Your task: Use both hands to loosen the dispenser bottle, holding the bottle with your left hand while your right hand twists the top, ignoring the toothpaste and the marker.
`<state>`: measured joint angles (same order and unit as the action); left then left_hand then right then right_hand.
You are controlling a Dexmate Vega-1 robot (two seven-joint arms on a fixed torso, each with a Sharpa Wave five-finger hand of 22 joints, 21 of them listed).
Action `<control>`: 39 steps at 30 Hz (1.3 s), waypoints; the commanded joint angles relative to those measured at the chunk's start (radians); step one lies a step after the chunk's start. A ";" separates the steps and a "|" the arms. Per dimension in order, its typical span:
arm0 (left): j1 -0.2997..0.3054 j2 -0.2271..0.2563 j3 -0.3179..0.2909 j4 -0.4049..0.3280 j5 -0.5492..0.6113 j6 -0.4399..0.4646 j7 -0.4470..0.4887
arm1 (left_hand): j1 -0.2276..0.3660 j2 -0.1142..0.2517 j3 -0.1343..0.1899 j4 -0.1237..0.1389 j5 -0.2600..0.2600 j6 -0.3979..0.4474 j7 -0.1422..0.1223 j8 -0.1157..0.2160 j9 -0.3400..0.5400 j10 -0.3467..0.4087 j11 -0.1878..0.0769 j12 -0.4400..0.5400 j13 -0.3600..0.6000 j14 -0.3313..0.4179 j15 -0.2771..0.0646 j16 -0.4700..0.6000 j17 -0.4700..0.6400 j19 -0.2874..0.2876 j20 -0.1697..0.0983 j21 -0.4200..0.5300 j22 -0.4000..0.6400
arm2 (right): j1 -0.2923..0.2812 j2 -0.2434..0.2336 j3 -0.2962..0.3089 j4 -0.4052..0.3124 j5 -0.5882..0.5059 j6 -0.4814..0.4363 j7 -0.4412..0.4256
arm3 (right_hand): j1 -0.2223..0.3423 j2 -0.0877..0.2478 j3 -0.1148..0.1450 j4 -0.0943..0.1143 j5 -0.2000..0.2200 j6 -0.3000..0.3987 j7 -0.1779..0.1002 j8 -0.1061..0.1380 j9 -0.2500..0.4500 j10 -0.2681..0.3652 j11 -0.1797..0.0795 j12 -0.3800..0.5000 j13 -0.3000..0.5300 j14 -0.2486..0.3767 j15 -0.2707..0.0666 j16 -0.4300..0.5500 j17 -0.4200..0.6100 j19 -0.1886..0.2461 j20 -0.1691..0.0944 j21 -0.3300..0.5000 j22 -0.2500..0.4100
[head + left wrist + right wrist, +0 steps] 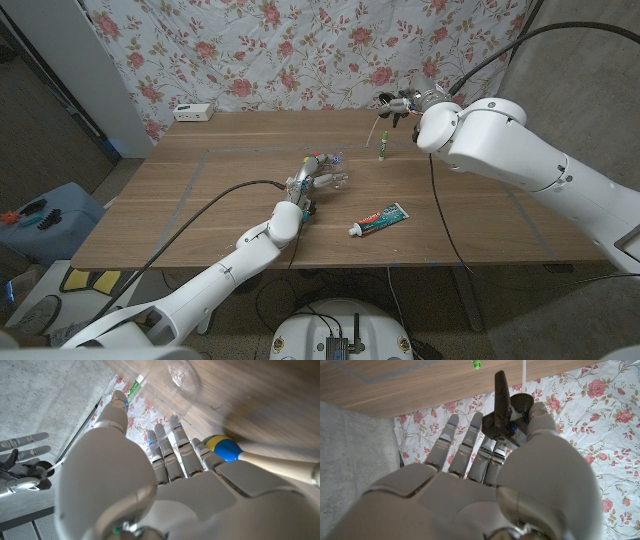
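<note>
The left hand point(316, 178) rests on the tabletop point(200, 190) with its fingers curled round the clear bottle point(335, 180), which stands upright at the fingertips. The right hand point(405, 103) is raised over the far edge, well apart from the bottle, and pinches the black pump top point(504, 407) with its thin white tube point(373, 130) hanging down. A green-capped marker point(383, 145) stands just below that hand, and the toothpaste point(380, 219) lies near the left hand on its right side; a white power strip point(194, 112) sits at the far left edge before the flowered cloth point(300, 50).
</note>
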<state>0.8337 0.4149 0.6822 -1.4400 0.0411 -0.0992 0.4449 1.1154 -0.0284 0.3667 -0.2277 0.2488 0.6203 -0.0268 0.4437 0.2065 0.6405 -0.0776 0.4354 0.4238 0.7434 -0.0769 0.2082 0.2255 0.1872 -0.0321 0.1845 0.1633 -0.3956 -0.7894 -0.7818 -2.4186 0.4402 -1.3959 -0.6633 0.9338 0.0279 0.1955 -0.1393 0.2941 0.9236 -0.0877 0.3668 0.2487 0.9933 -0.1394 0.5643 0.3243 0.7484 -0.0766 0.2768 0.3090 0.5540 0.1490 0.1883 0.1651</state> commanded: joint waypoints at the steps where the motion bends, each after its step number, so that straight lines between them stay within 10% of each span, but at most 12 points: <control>1: 0.009 -0.026 -0.016 0.028 -0.016 -0.048 0.029 | -0.124 0.119 0.085 0.072 -0.002 0.084 -0.039 -0.002 0.003 0.070 -0.070 -0.007 0.055 0.005 -0.090 -0.002 -0.002 -0.001 0.004 -0.002 0.002 | -0.047 0.028 0.012 0.046 -0.091 0.022 0.037 | 0.001 0.008 0.003 0.003 0.003 0.002 -0.003 0.006 0.001 0.001 0.000 0.007 0.004 0.007 -0.080 -0.001 0.004 0.002 0.004 0.000 0.004; 39: 0.003 -0.047 -0.018 0.043 -0.004 -0.112 0.040 | -0.127 0.113 0.096 0.067 -0.007 0.061 -0.032 -0.038 -0.007 0.073 -0.064 -0.052 0.016 0.002 -0.088 -0.008 -0.036 0.020 -0.005 0.007 0.003 | -0.172 0.061 0.084 0.075 -0.250 0.077 0.112 | 0.003 0.013 0.003 0.003 -0.003 0.002 -0.007 0.008 -0.002 -0.002 -0.003 0.009 0.005 0.006 -0.084 -0.008 0.008 -0.001 -0.002 -0.001 0.004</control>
<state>0.8426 0.3741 0.6612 -1.4092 0.0290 -0.1811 0.4846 1.0893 -0.0365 0.3805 -0.2416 0.2462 0.6415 -0.0228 0.4078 0.1973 0.6569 -0.0855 0.3864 0.4385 0.7492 -0.0787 0.2002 0.1834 0.1929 -0.0379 0.1846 0.1633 -0.5384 -0.7357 -0.7183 -2.3369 0.2182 -1.3214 -0.5612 0.9305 0.0338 0.1942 -0.1406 0.2883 0.9231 -0.0873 0.3690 0.2442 0.9912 -0.1372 0.5665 0.3246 0.7483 -0.0766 0.2691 0.3137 0.5541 0.1489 0.1883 0.1651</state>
